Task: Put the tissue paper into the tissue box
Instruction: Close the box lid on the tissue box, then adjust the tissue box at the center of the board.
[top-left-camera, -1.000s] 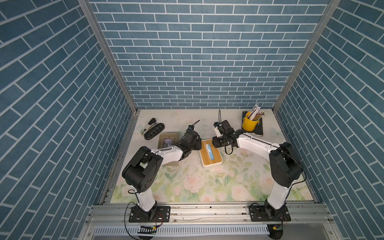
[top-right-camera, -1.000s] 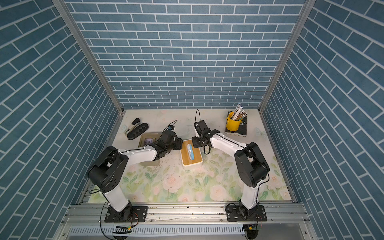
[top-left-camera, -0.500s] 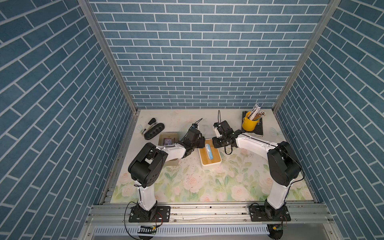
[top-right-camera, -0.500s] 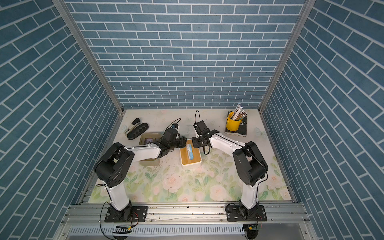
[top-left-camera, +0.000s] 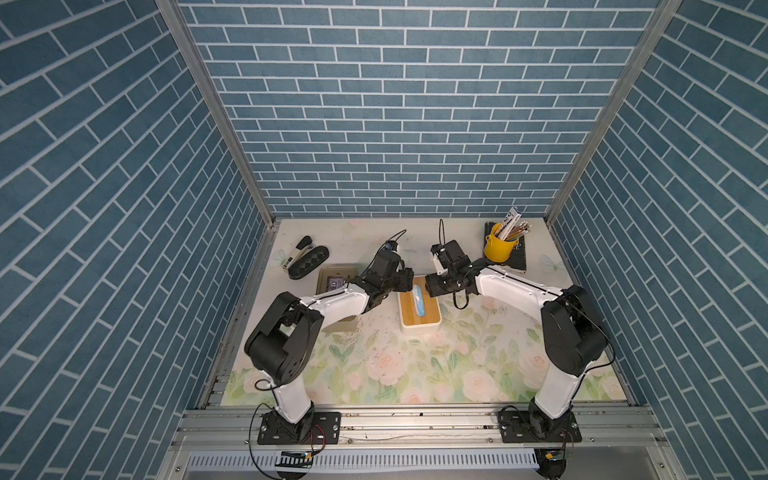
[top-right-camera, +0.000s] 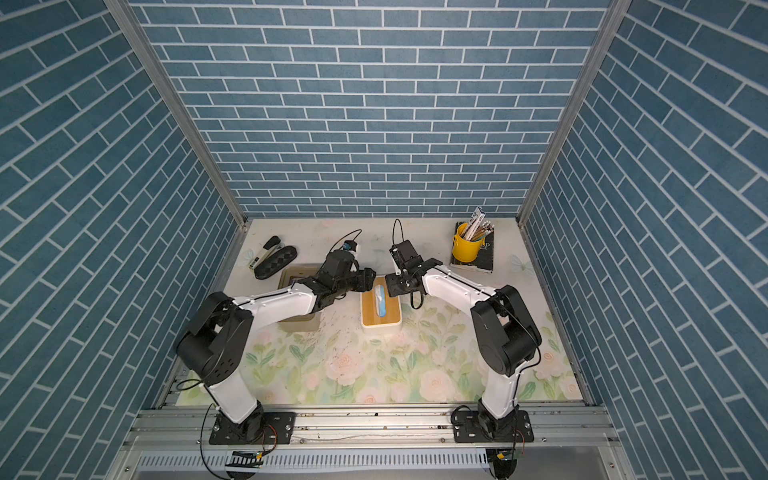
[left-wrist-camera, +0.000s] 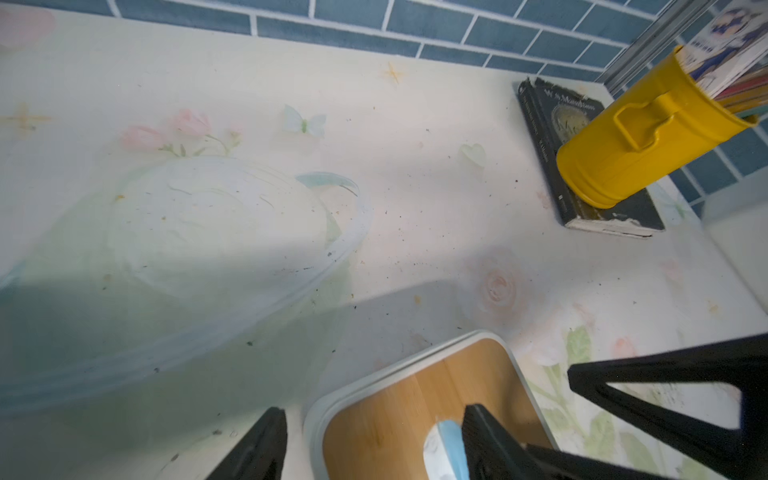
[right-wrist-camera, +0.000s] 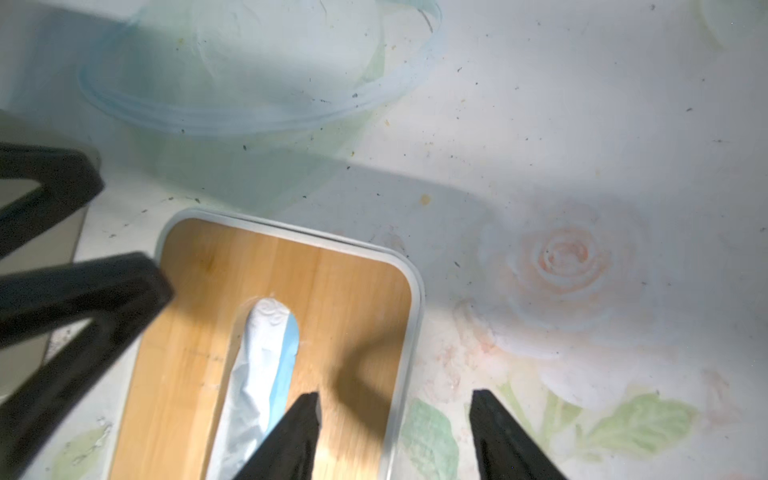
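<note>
The tissue box (top-left-camera: 420, 318) is white with a wooden lid and lies mid-table in both top views. White and blue tissue paper (top-left-camera: 419, 300) fills the slot in its lid (right-wrist-camera: 195, 316). My left gripper (top-left-camera: 409, 286) and right gripper (top-left-camera: 430, 286) meet over the box's far end. In the left wrist view the left gripper (left-wrist-camera: 374, 417) is open across the box's corner rim (left-wrist-camera: 316, 415), with one finger next to the tissue paper (left-wrist-camera: 442, 449). The right gripper (right-wrist-camera: 395, 397) is open astride the box's long rim (right-wrist-camera: 399, 374), beside the tissue paper (right-wrist-camera: 266, 353). Neither holds anything.
A yellow cup of pencils (top-left-camera: 498, 249) stands on a black book (top-left-camera: 518, 262) at the back right. A stapler (top-left-camera: 296, 254) and a black oval case (top-left-camera: 308, 268) lie at the back left. A tan tray (top-left-camera: 334, 281) sits under the left forearm.
The right gripper's jaws have spread open over the box. The left gripper has moved right onto the box's far end and opened a little wider.
</note>
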